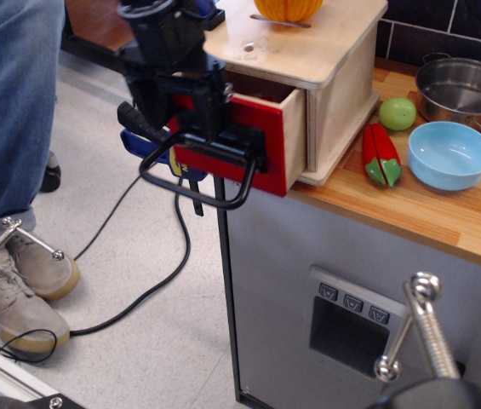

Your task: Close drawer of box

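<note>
The pale plywood box (317,53) stands on the wooden counter. Its drawer (294,128) sticks out only a short way to the left. The glossy red front panel (276,162) faces left, with the black plate (238,141) and the black loop handle (196,194) hanging below it. My black gripper (199,115) is pressed against the left part of the red front, above the handle. The jaws stand wide open. The drawer's inside is almost wholly hidden.
An orange pumpkin (287,8) sits on the box top. Right of the box are a green ball (397,112), a red-green toy (380,158), a blue bowl (450,155) and a steel pot (466,89). A person's leg (10,102) and cables (138,294) are on the left, beside the grey cabinet (351,256).
</note>
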Tool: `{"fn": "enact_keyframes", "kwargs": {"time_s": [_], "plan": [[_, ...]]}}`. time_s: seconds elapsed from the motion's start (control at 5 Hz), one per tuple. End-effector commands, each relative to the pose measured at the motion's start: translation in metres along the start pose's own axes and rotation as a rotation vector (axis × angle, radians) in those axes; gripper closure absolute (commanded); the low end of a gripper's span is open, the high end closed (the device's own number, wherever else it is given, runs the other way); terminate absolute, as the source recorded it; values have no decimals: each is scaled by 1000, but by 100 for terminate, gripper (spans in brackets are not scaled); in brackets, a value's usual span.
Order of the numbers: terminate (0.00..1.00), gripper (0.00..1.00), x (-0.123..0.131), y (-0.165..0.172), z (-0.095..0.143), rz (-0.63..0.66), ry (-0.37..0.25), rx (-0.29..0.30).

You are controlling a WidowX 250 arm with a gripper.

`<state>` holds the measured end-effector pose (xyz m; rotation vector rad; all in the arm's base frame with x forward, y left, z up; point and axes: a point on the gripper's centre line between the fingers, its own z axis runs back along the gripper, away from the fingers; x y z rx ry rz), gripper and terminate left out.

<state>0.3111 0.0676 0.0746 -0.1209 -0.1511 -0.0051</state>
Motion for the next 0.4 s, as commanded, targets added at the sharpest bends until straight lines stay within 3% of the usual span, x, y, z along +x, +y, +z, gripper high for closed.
{"fn": "enact_keyframes", "kwargs": {"time_s": [0.0, 0.2], "plan": [[0, 0, 59, 5, 22, 39, -102, 20], [100, 0, 73, 9, 25, 38, -61, -6]]}}
